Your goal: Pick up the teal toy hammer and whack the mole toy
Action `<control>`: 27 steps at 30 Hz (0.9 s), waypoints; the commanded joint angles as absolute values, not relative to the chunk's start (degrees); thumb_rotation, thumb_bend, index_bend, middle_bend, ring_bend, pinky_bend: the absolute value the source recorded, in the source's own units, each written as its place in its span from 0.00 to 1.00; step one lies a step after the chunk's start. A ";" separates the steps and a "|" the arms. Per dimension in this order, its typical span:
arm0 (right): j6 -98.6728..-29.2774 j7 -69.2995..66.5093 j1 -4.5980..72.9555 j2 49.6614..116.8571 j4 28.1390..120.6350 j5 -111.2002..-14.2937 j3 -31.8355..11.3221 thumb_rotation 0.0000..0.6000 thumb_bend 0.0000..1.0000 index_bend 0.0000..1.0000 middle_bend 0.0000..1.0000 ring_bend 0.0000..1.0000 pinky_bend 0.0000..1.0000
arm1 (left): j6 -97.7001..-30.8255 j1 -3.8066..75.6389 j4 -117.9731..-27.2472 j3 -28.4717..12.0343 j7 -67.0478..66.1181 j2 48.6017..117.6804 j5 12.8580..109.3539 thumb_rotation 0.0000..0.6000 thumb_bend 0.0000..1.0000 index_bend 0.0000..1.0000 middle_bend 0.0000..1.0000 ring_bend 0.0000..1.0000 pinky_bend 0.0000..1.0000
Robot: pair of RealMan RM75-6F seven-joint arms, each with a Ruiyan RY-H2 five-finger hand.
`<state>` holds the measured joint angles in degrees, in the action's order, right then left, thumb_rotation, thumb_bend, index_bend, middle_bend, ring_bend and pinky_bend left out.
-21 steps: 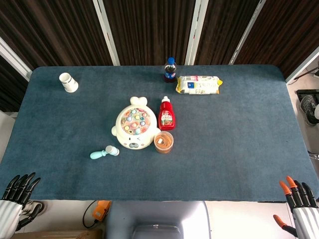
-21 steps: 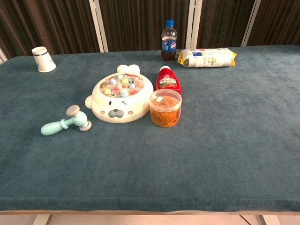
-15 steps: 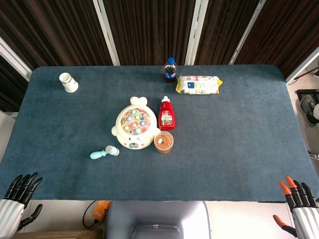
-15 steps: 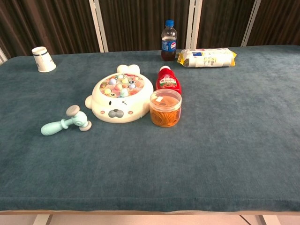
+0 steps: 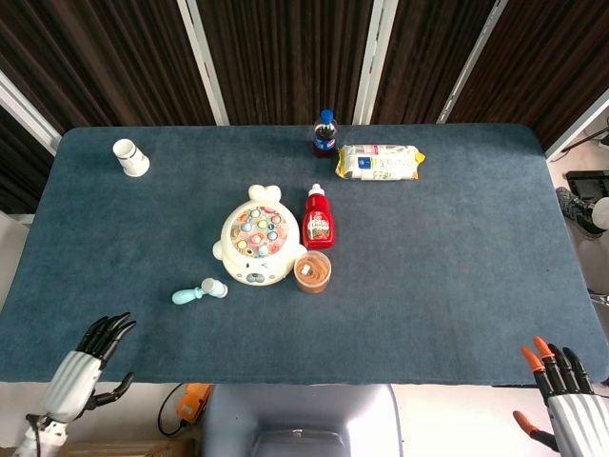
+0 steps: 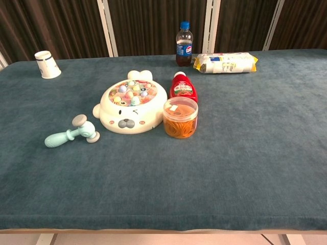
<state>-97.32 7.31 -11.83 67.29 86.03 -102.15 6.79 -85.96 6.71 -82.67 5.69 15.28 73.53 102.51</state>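
The small teal plastic toy hammer [image 5: 198,290] lies near the worktop's front-left edge, beside the white mole toy [image 5: 254,248]. The left robot hand [image 5: 88,367], empty and spread, should approach its handle; the right robot hand [image 5: 559,386] idles, released.

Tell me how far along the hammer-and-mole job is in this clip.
Nothing looks done yet. The teal toy hammer lies flat on the table, just left of the mole toy and apart from it. Neither hand holds anything: the left hand hovers at the table's near-left edge, fingers apart, and the right hand sits at the near-right corner. Reaching, grasping the hammer and whacking all remain.
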 commanded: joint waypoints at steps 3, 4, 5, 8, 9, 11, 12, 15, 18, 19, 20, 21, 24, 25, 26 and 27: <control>-96.73 7.56 -11.56 67.31 86.21 -102.38 7.08 1.00 0.17 0.00 0.00 0.00 0.00 | -75.98 12.82 -89.72 0.48 8.04 77.66 94.42 1.00 0.38 0.00 0.00 0.00 0.00; -96.67 7.46 -11.52 67.25 86.26 -102.42 7.13 1.00 0.17 0.00 0.00 0.00 0.00 | -74.79 13.48 -89.97 -0.60 6.59 78.87 92.66 1.00 0.38 0.00 0.00 0.00 0.00; -96.69 7.40 -11.50 67.21 86.26 -102.51 7.18 1.00 0.17 0.00 0.00 0.00 0.00 | -73.78 14.03 -90.10 -1.40 5.84 79.79 91.22 1.00 0.38 0.00 0.00 0.00 0.00; -96.72 7.20 -11.44 67.12 86.18 -102.81 7.35 1.00 0.17 0.00 0.00 0.00 0.00 | -71.14 15.37 -90.31 -3.35 4.83 81.90 87.16 1.00 0.38 0.00 0.01 0.00 0.00; -96.72 7.18 -11.44 67.11 86.17 -102.82 7.36 1.00 0.17 0.00 0.00 0.00 0.00 | -70.95 15.48 -90.30 -3.51 4.66 82.07 86.82 1.00 0.38 0.00 0.01 0.00 0.00; -96.72 7.14 -11.43 67.10 86.16 -102.85 7.39 1.00 0.17 0.00 0.00 0.00 0.00 | -70.46 15.73 -90.29 -3.83 4.39 82.46 86.04 1.00 0.38 0.01 0.02 0.00 0.00; -96.71 7.10 -11.41 67.09 86.13 -102.85 7.40 1.00 0.17 0.00 0.00 0.00 0.00 | -69.84 16.02 -90.19 -4.23 4.06 82.94 85.03 1.00 0.38 0.02 0.03 0.00 0.00; -96.70 6.76 -11.33 66.89 86.19 -102.93 7.49 1.00 0.17 0.00 0.00 0.00 0.00 | -67.15 17.75 -88.65 -6.27 1.04 86.40 80.34 1.00 0.38 0.05 0.05 0.00 0.00; -96.89 6.17 -11.35 66.70 86.02 -103.06 7.63 1.00 0.17 0.00 0.00 0.00 0.00 | -65.71 19.57 -85.42 -8.67 -4.46 90.93 75.31 1.00 0.39 0.07 0.08 0.00 0.00; -96.96 6.02 -11.37 66.64 86.02 -103.08 7.66 1.00 0.17 0.00 0.00 0.00 0.00 | -65.38 20.14 -84.15 -9.13 -5.95 92.08 74.19 1.00 0.39 0.08 0.09 0.00 0.00; -97.08 5.89 -11.40 66.61 86.01 -103.13 7.68 1.00 0.17 0.00 0.00 0.00 0.00 | -65.28 20.50 -83.10 -9.42 -6.87 92.94 73.53 1.00 0.39 0.09 0.09 0.00 0.00; -97.21 5.76 -11.43 66.56 85.95 -103.19 7.71 1.00 0.17 0.00 0.00 0.00 0.00 | -65.27 20.83 -82.02 -9.67 -7.52 93.81 73.02 1.00 0.39 0.10 0.10 0.00 0.00; -97.54 5.11 -11.52 66.34 85.76 -103.26 7.80 1.00 0.17 0.00 0.00 0.00 0.00 | -64.64 21.87 -78.38 -10.40 -8.65 96.60 71.08 1.00 0.39 0.12 0.11 0.00 0.00; -97.58 4.88 -11.53 66.26 85.73 -103.23 7.82 1.00 0.17 0.00 0.00 0.00 0.00 | -64.39 22.20 -77.45 -10.61 -9.02 97.20 70.59 1.00 0.39 0.12 0.11 0.00 0.00; -97.63 4.63 -11.55 66.16 85.68 -103.18 7.84 1.00 0.17 0.00 0.00 0.00 0.00 | -64.20 22.50 -76.60 -10.86 -9.34 97.74 70.10 1.00 0.39 0.12 0.11 0.00 0.00; -97.72 4.35 -11.57 66.06 85.62 -103.15 7.85 1.00 0.17 0.00 0.00 0.00 0.00 | -64.06 22.77 -75.84 -11.10 -9.58 98.22 69.66 1.00 0.39 0.12 0.12 0.00 0.00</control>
